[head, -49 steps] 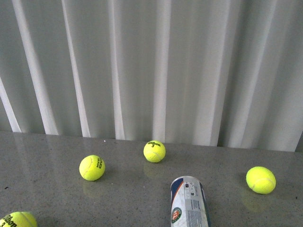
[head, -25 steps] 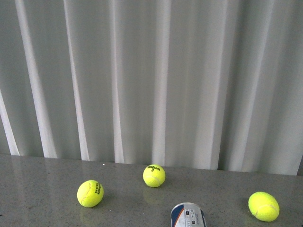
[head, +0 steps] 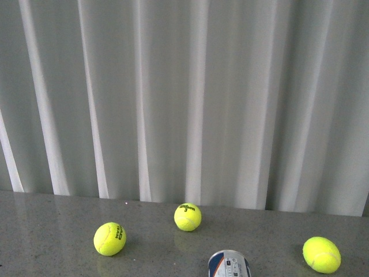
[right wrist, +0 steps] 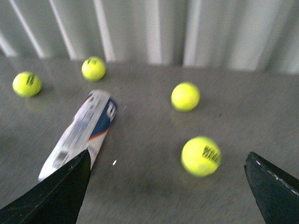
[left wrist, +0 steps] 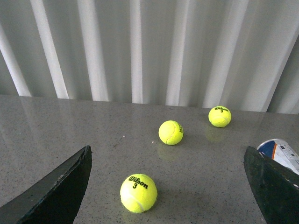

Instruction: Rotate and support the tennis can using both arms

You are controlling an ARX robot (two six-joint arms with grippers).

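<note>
Glossy tabletop (head: 46,231), fuzzy balls (head: 188,217), cloth curtain (head: 230,86)

White pleated curtain (head: 230,98), grey speckled tabletop (head: 52,231)

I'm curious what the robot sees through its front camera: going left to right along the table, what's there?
A tennis ball with dark print → Wilson tennis ball, farther back → end of the tennis can, cut off by the bottom edge → plain tennis ball.
</note>
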